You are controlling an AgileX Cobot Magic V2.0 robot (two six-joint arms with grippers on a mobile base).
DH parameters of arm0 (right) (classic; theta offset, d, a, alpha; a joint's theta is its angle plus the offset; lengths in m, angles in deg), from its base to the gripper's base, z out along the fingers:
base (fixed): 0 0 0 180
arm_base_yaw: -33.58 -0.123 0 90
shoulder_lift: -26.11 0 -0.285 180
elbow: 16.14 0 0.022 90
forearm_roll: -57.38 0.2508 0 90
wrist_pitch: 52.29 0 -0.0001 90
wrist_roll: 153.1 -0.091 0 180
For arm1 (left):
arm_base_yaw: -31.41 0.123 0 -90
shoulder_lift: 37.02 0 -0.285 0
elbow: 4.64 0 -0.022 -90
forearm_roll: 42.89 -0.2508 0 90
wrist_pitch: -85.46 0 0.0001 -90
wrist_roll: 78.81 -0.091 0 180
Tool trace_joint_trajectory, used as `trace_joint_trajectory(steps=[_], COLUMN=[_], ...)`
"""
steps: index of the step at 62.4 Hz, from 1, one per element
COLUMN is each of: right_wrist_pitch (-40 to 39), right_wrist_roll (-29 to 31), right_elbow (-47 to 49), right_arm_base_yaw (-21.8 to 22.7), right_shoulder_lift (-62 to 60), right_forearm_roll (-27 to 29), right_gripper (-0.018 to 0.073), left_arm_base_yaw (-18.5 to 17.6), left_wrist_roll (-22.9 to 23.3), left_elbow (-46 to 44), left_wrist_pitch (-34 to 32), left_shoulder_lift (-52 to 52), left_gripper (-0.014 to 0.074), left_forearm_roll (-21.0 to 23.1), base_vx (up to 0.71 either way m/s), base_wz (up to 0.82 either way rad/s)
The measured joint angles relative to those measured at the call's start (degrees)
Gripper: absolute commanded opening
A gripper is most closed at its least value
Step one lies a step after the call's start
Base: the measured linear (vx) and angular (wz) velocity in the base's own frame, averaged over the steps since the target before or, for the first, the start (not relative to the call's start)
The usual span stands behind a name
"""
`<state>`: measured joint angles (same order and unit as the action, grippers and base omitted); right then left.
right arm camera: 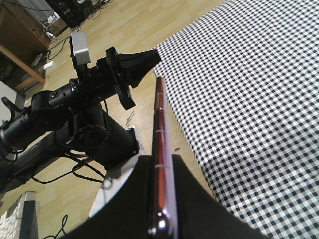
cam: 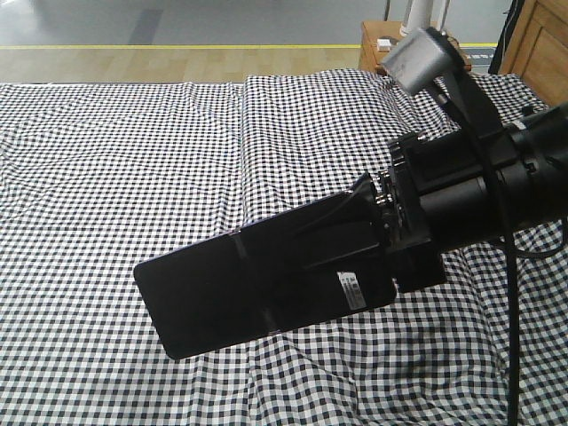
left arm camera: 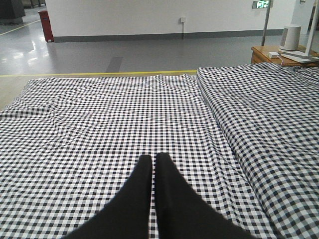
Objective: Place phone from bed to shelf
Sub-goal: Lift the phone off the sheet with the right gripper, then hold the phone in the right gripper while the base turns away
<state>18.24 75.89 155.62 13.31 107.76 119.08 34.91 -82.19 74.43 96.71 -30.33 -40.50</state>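
Note:
The phone is a glossy black slab with a centre crease and a white sticker, held in the air over the bed. My right gripper is shut on its right end. The right wrist view shows the phone edge-on with its pinkish rim, clamped in the right gripper. My left gripper is shut with nothing in it, low above the checked bed; it also appears as the left gripper beyond the bed's edge. I cannot make out the shelf.
A small brown side table with a white box stands behind the bed, with wooden furniture at the back right. The left arm and its base with cables stand on the wood floor beside the bed.

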Motion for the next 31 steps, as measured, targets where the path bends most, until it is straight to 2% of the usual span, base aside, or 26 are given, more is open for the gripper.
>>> trace_joint_trajectory(steps=[31], right_wrist_pitch=[0.0], right_wrist_roll=[0.0], right_elbow=[-0.04], right_arm_base_yaw=[0.0], right_shoulder_lift=[0.0], right_forearm_roll=[0.0], right_gripper=[-0.0002], left_arm_base_yaw=[0.0], left_wrist_roll=[0.0], left_elbow=[0.0], left_wrist_pitch=[0.0], left_shoulder_lift=[0.0], left_gripper=[0.0001], left_forearm_roll=[0.0], base_vx=[-0.02], base_wz=[0.08])
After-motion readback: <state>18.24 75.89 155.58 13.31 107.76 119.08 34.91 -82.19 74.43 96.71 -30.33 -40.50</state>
